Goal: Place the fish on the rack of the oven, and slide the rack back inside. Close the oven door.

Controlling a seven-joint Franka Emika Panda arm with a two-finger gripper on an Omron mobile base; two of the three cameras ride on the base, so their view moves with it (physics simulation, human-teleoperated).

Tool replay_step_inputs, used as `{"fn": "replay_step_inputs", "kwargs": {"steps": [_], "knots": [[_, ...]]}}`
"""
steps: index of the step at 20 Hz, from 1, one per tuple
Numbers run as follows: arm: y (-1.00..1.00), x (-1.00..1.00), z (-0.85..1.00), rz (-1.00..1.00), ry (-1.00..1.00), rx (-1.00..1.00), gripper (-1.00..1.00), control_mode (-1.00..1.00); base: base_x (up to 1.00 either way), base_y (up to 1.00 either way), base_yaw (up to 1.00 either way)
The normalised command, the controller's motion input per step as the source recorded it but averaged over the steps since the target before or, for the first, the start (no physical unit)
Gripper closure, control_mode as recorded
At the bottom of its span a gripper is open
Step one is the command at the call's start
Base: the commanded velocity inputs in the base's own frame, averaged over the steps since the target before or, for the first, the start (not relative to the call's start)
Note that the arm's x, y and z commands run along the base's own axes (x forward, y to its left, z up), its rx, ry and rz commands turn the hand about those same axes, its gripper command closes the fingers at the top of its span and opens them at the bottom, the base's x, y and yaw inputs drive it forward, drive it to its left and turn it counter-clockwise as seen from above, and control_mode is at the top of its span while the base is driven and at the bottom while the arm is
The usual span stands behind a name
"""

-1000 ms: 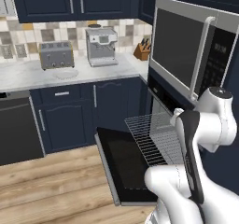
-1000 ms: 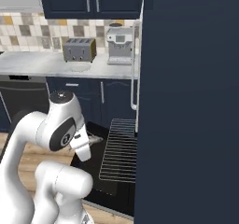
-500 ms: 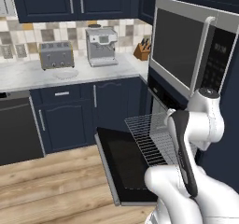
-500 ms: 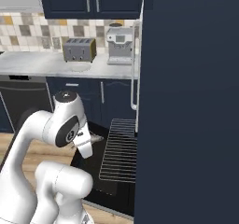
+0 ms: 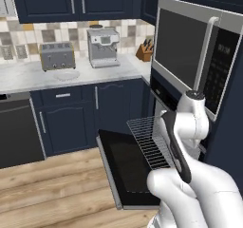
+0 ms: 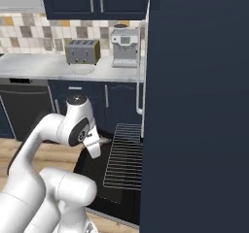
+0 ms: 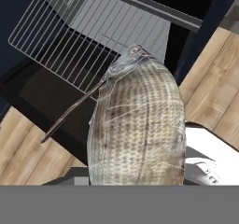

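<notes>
Fish: the fish (image 7: 135, 125) fills the centre of the hand view, grey-silver with brownish scales, its head toward the upper middle of the frame; a sliver of it (image 6: 103, 141) shows in the right base view at centre left, sticking out from behind the arm's wrist.
Gripper: the jaws are spread wide and clamped on the fish; only parts of the fingers show at the left and right of its body, so I judge the grip from how the fish sits against the camera.
Rack: the rack (image 5: 151, 140) is pulled out over the open door, at centre right of the left base view; it is bare in the right base view (image 6: 124, 154), lower centre; in the hand view (image 7: 74, 31) it lies at upper left, beyond the fish.
Oven door: the oven door (image 5: 124, 165) hangs fully open and flat, lower centre of the left base view.
Fish versus rack: carried above the door, beside the rack's near edge, not touching the wires.
Done: fish picked up and brought to the oven; door down; rack out.
Left: lower the fish onto the rack and release; push the rack inside the oven (image 6: 141, 130); lift the door shut.
Progress: roughly the first third, by my reading.
</notes>
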Motion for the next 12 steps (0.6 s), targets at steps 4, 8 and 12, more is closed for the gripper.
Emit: {"fn": "replay_step_inputs", "kwargs": {"steps": [4, 8, 12], "knots": [[0.00, 0.43, -0.28, 0.00, 0.00, 0.00, 1.00, -1.00, 0.00, 0.00, 0.00], [0.00, 0.35, -0.26, 0.00, 0.00, 0.00, 1.00, -1.00, 0.00, 0.00, 0.00], [0.00, 0.30, -0.28, 0.00, 0.00, 0.00, 1.00, -1.00, 0.00, 0.00, 0.00]]}}
